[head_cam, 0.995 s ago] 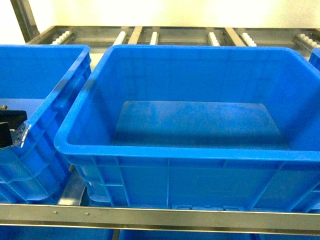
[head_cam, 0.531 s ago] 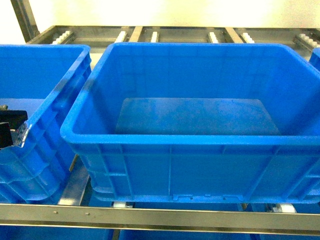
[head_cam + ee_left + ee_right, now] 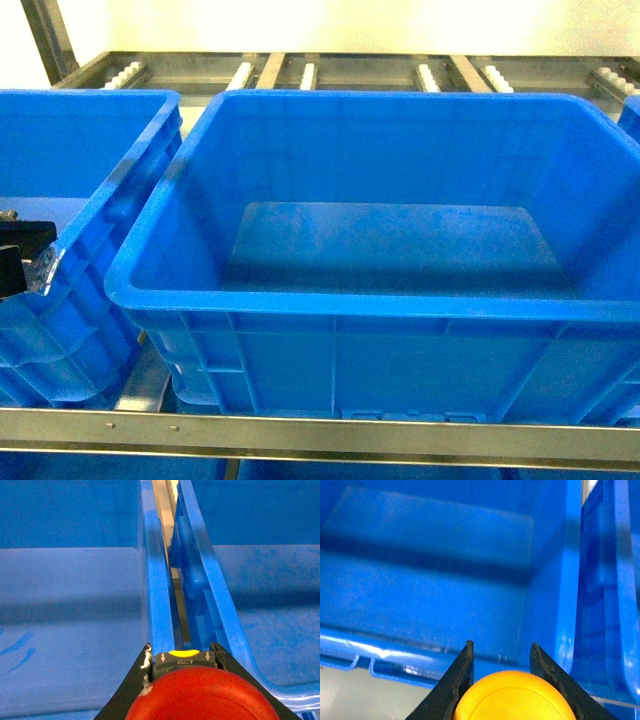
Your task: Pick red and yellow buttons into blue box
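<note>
In the head view one large blue box [image 3: 380,250] fills the middle with a second blue crate [image 3: 80,200] just left of it; since half a second ago the box's near rim sits lower and closer, and its floor is bare. The left wrist view shows one red button [image 3: 200,695] clamped between the left gripper [image 3: 182,655] jaws, above the narrow gap between the two rims. The right wrist view shows one yellow button [image 3: 515,695] held between the right gripper [image 3: 501,652] jaws, over the box's near right corner.

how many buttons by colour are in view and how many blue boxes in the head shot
red button: 1, held in the left hand
yellow button: 1, held in the right hand
blue boxes: 2 clear ones, middle box and left box
total: 4 things
</note>
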You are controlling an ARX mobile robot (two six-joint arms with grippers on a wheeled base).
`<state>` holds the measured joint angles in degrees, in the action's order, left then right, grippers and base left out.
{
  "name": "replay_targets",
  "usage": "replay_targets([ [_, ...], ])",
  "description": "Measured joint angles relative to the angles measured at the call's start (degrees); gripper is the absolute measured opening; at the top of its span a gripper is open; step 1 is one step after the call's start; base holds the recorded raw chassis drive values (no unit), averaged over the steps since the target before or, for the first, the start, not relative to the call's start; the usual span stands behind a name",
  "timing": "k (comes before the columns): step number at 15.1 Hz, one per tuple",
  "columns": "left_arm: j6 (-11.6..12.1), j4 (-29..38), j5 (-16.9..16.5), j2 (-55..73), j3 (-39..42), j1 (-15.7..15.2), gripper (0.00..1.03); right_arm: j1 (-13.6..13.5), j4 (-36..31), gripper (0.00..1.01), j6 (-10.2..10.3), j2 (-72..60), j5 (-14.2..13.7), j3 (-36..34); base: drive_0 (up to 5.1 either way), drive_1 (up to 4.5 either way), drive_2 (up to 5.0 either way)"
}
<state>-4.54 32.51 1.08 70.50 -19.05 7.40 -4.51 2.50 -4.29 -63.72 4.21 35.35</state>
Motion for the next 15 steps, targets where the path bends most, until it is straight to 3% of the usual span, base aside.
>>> replay_targets([
  [2, 0.0, 0.0, 0.0, 0.0, 0.0, 0.0, 0.27, -1.6, -4.1, 0.31, 1.0, -2.3, -0.2, 5.4, 0.0, 0.0, 0.0],
  [6, 0.0, 0.1, 0.0, 0.0, 0.0, 0.0, 0.27, -9.6, -13.8, 0.31, 5.0, -16.8, -3.9, 8.8, 0.0, 0.0, 0.0],
  [8, 0.0, 0.0, 0.0, 0.0, 0.0, 0.0, 0.27, -11.9, -17.1, 0.31, 6.0, -21.4, -5.0, 10.6, 0.0, 0.0, 0.0],
  [10, 0.0, 0.1, 0.0, 0.0, 0.0, 0.0, 0.27, -13.2, -19.4, 0.31, 6.4, -26.7, -5.8, 12.7, 0.0, 0.0, 0.0],
  [12, 0.0, 0.1, 0.0, 0.0, 0.0, 0.0, 0.27, -13.5, -20.9, 0.31, 6.5, -34.8, -4.7, 15.2, 0.0, 0.0, 0.0],
  [15, 0.0, 0.1, 0.0, 0.0, 0.0, 0.0, 0.27, -13.4, -22.4, 0.66, 6.5, -39.9, -4.4, 15.3, 0.0, 0.0, 0.0],
])
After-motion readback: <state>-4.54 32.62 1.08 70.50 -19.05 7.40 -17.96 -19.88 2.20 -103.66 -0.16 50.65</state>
